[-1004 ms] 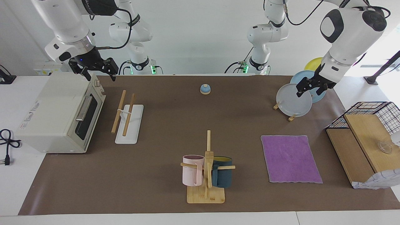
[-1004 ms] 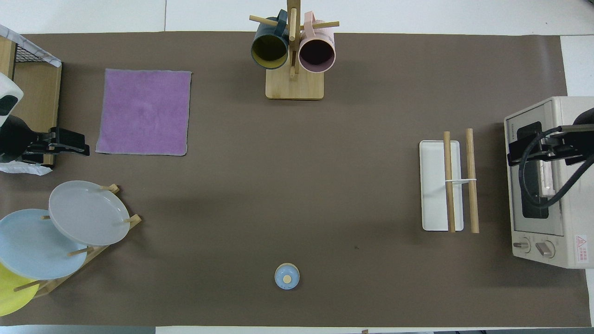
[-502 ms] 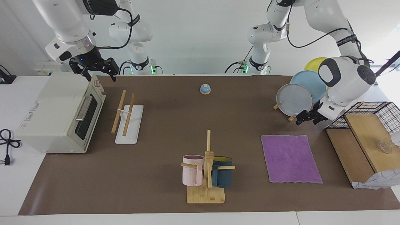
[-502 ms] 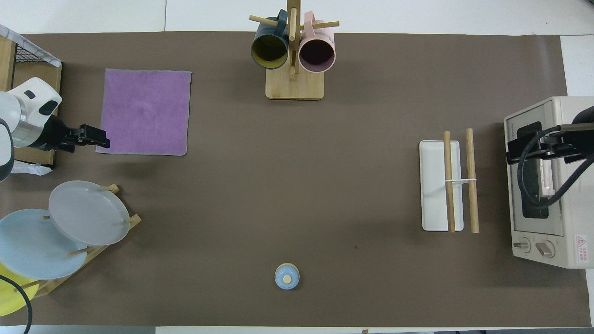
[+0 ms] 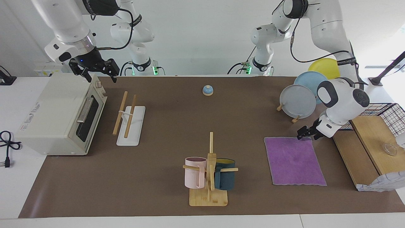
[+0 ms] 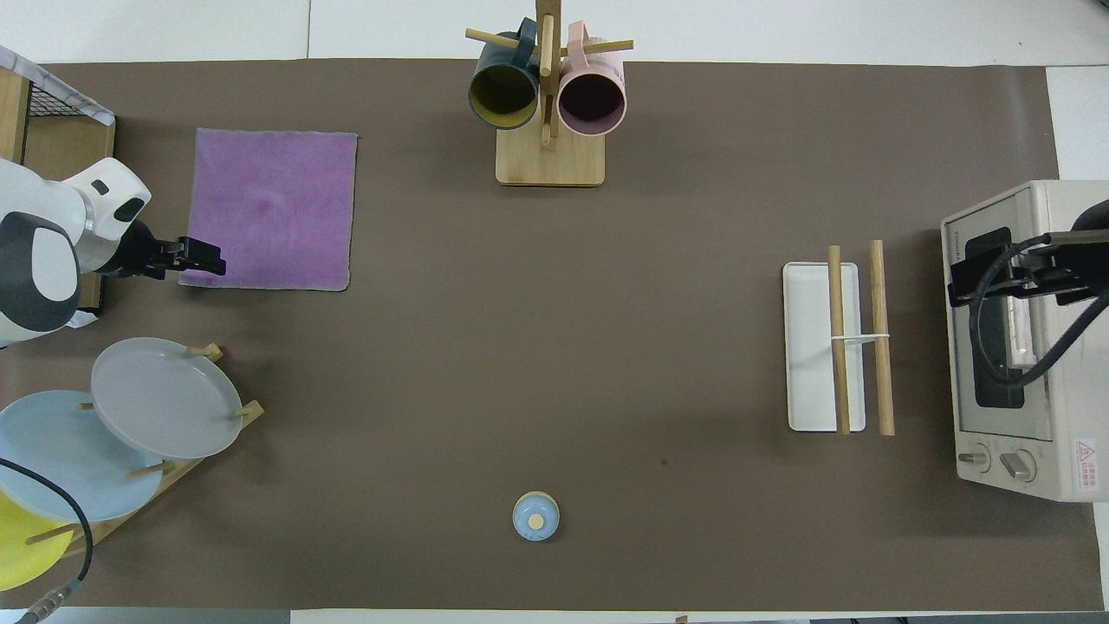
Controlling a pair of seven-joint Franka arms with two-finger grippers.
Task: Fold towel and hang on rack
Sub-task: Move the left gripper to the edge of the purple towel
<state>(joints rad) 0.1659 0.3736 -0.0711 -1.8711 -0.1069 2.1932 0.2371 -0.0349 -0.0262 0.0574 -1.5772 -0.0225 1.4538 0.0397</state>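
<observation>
The purple towel (image 5: 294, 161) (image 6: 270, 208) lies flat on the brown mat toward the left arm's end of the table. My left gripper (image 5: 304, 136) (image 6: 208, 260) is open and low at the towel's corner nearest the robots; whether it touches the cloth I cannot tell. The rack (image 5: 126, 117) (image 6: 836, 347), two wooden rods on a white base, stands toward the right arm's end beside the toaster oven. My right gripper (image 5: 101, 77) (image 6: 957, 286) hangs open and empty over the oven's top edge, where that arm waits.
A toaster oven (image 5: 60, 114) (image 6: 1022, 347) sits beside the rack. A wooden peg stand with two mugs (image 5: 208, 177) (image 6: 548, 156) stands mid-table, farthest from the robots. A plate stand (image 5: 297, 101) (image 6: 165, 399), a wooden shelf with a wire basket (image 5: 367, 142) and a small blue bell (image 5: 207, 90) are also here.
My left gripper has come down from in front of the plates to the towel's nearest corner. The right arm has barely moved and the towel lies as before.
</observation>
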